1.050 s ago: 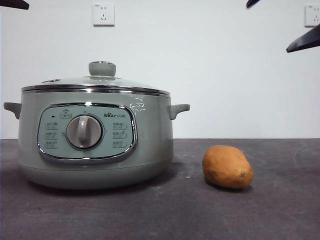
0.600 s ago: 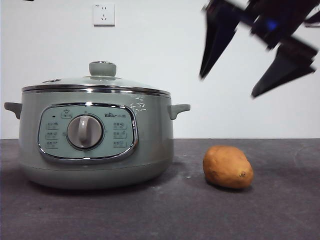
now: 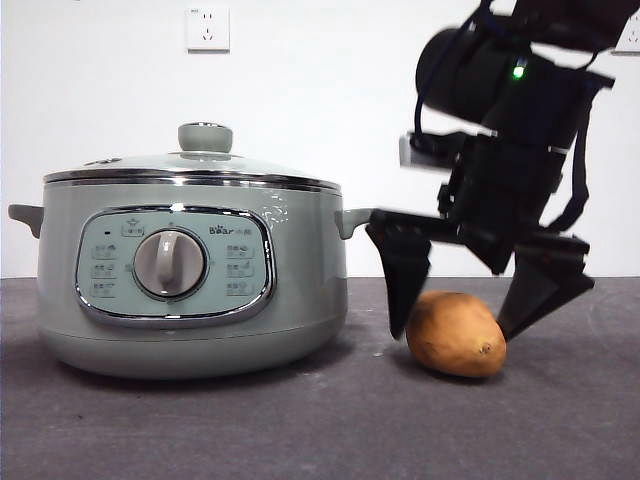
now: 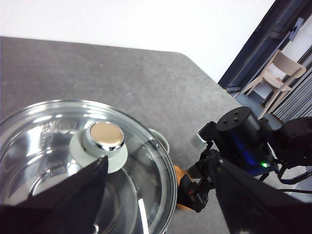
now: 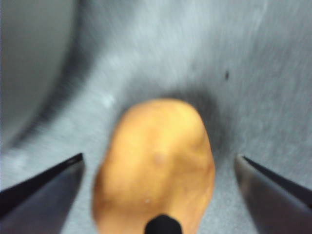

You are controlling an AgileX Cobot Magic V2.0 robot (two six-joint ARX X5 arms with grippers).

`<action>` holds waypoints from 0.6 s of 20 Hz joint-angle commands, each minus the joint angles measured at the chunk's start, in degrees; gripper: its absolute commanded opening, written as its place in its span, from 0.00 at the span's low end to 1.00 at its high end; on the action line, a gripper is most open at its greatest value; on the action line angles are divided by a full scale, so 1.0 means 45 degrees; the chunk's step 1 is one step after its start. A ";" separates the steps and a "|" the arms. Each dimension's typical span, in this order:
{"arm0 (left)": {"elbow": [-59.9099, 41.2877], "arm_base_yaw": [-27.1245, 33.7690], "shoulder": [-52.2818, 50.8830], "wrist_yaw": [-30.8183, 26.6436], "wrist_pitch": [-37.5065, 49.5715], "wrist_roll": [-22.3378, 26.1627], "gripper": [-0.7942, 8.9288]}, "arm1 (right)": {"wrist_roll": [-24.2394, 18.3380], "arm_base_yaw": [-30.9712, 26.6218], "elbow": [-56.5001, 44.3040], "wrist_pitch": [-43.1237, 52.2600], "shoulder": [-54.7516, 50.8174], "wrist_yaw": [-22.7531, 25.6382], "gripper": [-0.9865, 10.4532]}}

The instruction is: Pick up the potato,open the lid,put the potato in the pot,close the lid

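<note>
The potato [image 3: 455, 333] lies on the dark table to the right of the pot [image 3: 190, 265]. My right gripper [image 3: 455, 322] has come down over it, open, one jaw on each side of the potato and apart from it. The right wrist view shows the potato [image 5: 156, 165] between the two jaws. The lid [image 3: 195, 165] sits shut on the pot with its knob [image 3: 204, 137] up. My left gripper [image 4: 161, 195] is open and is held up high, away from the lid [image 4: 58, 161] and its knob [image 4: 103, 139].
The table edge and a beige chair [image 4: 278, 78] show in the left wrist view. Two wall sockets [image 3: 207, 28] are on the white wall behind. The right arm [image 4: 239, 141] also shows in the left wrist view, beside the pot.
The right arm has dropped from the top right corner down to the potato, jaws now straddling it. The pot, lid and potato have not moved.
</note>
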 commanded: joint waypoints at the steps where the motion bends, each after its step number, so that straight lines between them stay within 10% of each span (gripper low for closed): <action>1: 0.0039 -0.0034 -0.0010 -0.0189 -0.0121 0.0151 0.44 | 0.0199 0.0005 0.0010 0.0068 0.0165 0.0034 0.25; 3: 0.0039 -0.0034 -0.0010 -0.0189 -0.0160 0.0160 0.44 | 0.0199 0.0010 0.0010 0.0102 0.0146 0.0034 0.09; 12: 0.0078 -0.0049 0.0185 -0.1209 -0.0019 0.0631 0.44 | -0.0636 0.0005 0.0010 -0.1855 -0.3215 0.0049 0.08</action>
